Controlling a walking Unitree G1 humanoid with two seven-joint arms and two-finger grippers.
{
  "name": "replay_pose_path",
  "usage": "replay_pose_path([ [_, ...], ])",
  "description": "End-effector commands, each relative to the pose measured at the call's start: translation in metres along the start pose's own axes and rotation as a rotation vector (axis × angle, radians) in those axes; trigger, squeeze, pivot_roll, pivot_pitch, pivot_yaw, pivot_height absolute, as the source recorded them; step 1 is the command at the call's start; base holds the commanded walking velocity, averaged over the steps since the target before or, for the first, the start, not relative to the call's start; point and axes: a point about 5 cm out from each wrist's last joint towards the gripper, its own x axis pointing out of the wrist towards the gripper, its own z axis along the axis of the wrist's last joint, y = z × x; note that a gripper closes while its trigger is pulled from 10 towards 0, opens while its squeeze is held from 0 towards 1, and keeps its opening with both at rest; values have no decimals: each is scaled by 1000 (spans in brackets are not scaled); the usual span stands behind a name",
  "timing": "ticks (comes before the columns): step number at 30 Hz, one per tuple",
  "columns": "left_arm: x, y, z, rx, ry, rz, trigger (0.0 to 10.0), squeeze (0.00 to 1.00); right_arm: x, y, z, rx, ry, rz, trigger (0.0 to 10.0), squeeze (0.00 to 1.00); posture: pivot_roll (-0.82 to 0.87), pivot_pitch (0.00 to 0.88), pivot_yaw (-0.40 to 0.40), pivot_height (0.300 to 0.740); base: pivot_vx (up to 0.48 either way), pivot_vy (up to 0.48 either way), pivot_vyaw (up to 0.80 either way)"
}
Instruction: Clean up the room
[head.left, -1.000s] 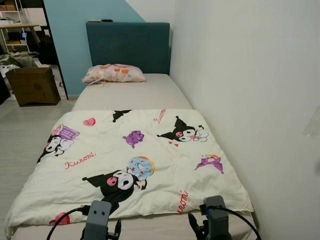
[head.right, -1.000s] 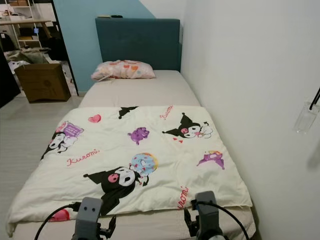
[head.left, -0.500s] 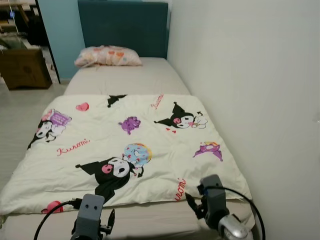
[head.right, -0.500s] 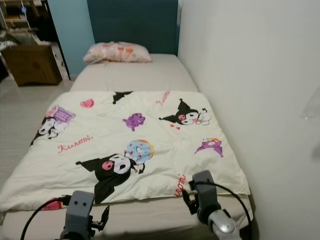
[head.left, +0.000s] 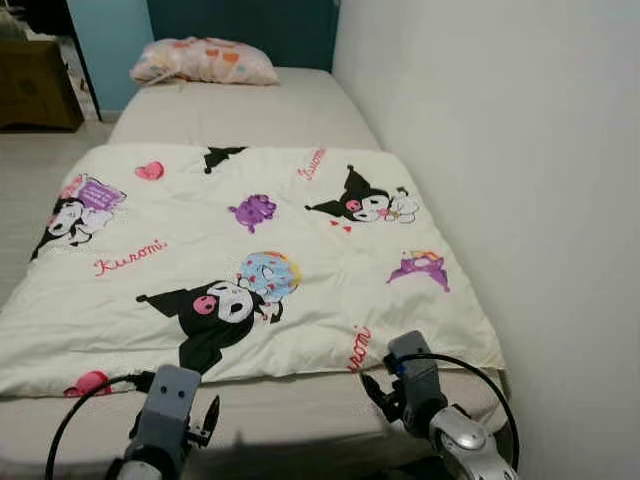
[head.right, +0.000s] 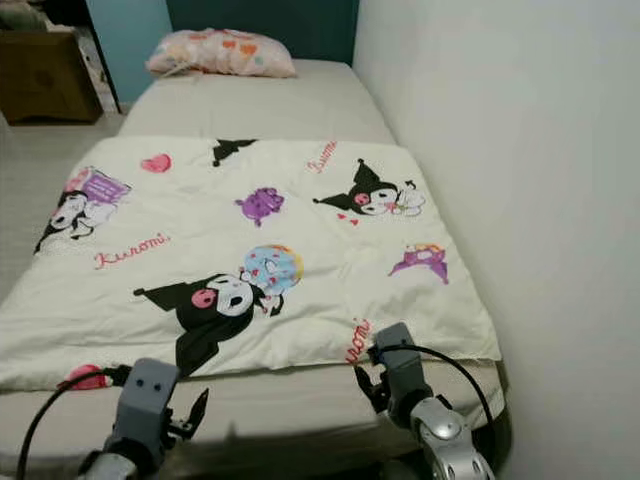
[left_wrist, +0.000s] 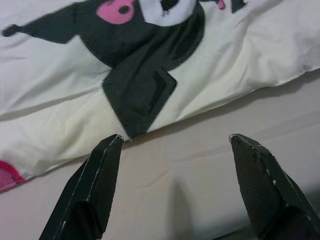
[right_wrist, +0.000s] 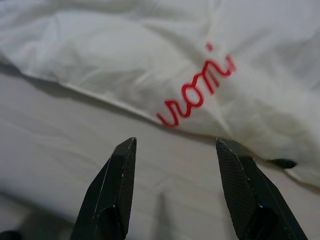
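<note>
Nearest: left gripper (head.left: 212, 412) and right gripper (head.left: 376, 392), both poised low over the bare sheet strip at the foot of the bed (head.left: 300, 415), just short of the quilt (head.left: 250, 260). Left wrist view: fingers (left_wrist: 97, 170) spread wide, nothing between them, tips aimed at the quilt's hem where the black cartoon patch (left_wrist: 140, 90) ends. Right wrist view: fingers (right_wrist: 117, 175) likewise parted and empty, pointed at the hem by the red lettering (right_wrist: 195, 92).

Next out: quilt lying flat, covering the foot half of the bed, near hem running crosswise, side to side in front of both grippers, long axis across the bed. Hem directly ahead of each gripper, about equally close; left one opposite the hem's middle-left stretch, right one nearer the wall-side corner (head.left: 488, 355). Probably a two-handed pinch of that near hem, for pulling straight or folding; hard to judge which. A short forward-and-down reach likely enough, with some risk of catching the sheet beneath along with the hem.

Farther: bare mattress beyond the quilt's far edge, then the pillow (head.left: 203, 61) at the head, against the dark headboard (head.left: 240, 18). Wall (head.left: 500, 150) tight along the bed's right side; box (head.left: 38, 70) on the floor off the left of the pillow.
</note>
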Motion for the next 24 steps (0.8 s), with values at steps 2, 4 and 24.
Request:
replay_pose_path([
  [2, -4, 0, -4, 26, 33, -22, 10000, 0, -3, -2, -9, -16, 32, 5, 10000, 0, 50, 462, -84, 566, 0, 0, 0],
  [4, -4, 1, -4, 28, 33, -25, 10000, 0, -3, -3, -9, -19, 34, 4, 10000, 0, 50, 462, -84, 566, 0, 0, 0],
  [24, -17, -7, 2, 51, 42, -77, 10000, 0, 3, -34, -6, 211, 22, -203, 10000, 0, 71, 488, -65, 547, 0, 0, 0],
])
